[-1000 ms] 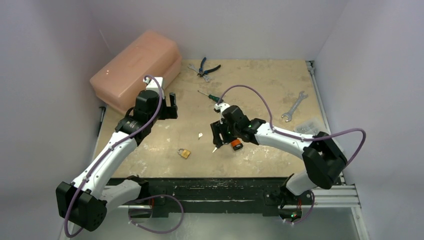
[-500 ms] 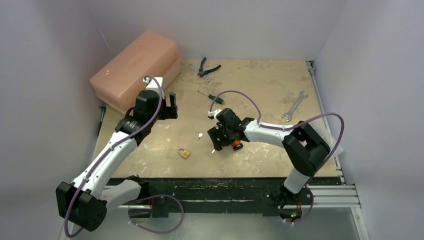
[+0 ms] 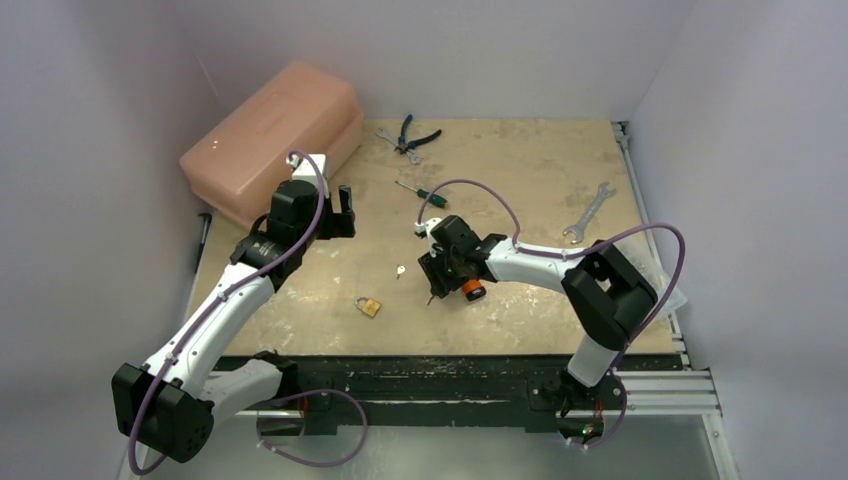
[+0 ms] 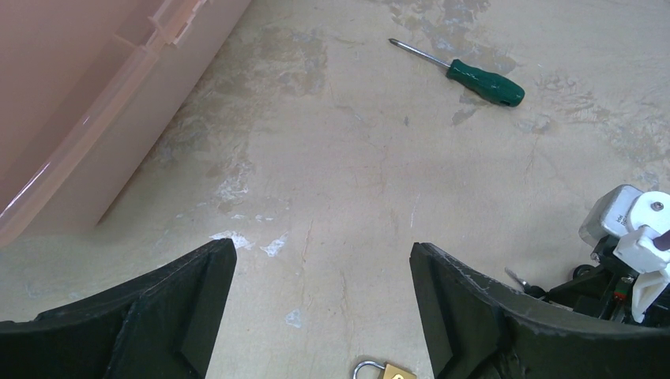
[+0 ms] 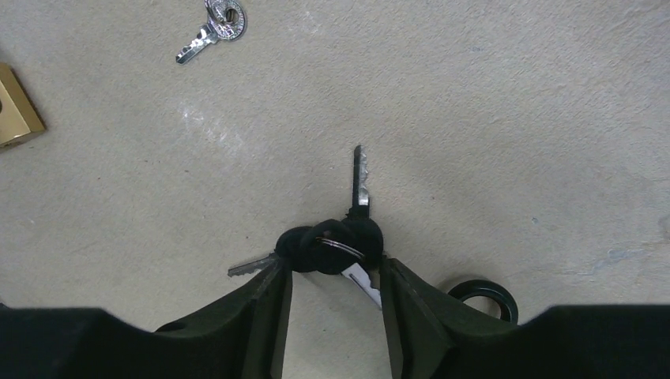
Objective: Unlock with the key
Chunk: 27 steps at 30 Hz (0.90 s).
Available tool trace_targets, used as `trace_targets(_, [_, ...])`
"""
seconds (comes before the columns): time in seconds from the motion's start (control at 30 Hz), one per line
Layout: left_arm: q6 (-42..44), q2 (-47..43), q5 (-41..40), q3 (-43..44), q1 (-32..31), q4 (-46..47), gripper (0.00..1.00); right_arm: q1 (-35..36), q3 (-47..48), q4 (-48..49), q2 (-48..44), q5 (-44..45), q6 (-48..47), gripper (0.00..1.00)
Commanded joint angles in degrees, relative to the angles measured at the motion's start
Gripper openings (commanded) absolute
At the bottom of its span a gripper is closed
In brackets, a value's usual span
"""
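A brass padlock (image 3: 369, 307) lies on the table near the front edge; it also shows in the left wrist view (image 4: 387, 371) and at the left edge of the right wrist view (image 5: 16, 110). A single silver key (image 3: 400, 270) (image 5: 209, 28) lies loose behind it. My right gripper (image 3: 437, 290) (image 5: 332, 264) is down at the table, and its fingertips are closing around a bunch of keys (image 5: 340, 241) with black heads on a ring. One blade points away from the gripper. My left gripper (image 3: 342, 212) (image 4: 322, 251) hangs open above the table, holding nothing.
A pink plastic box (image 3: 270, 140) stands at the back left. A green screwdriver (image 3: 420, 192) (image 4: 482, 79), pliers (image 3: 410, 135) and a wrench (image 3: 588, 212) lie farther back. A black ring (image 5: 482, 296) and an orange piece (image 3: 472, 290) sit beside the right gripper.
The right gripper has shifted slightly left and down, and its jaws have narrowed around the bunch of keys. The left arm has not moved.
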Motion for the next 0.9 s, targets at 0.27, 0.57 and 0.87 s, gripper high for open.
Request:
trace_targets(0.27, [0.1, 0.3, 0.6, 1.2, 0.6, 1.0, 0.87, 0.6, -2.4, -2.6, -2.8, -0.9, 5.8, 0.46])
trace_targets(0.57, [0.0, 0.1, 0.7, 1.3, 0.6, 1.0, 0.87, 1.3, -3.6, -1.8, -3.7, 0.4, 6.3, 0.6])
trace_targets(0.87, [0.1, 0.0, 0.5, 1.1, 0.6, 1.0, 0.87, 1.4, -2.2, -1.0, -1.0, 5.8, 4.3, 0.58])
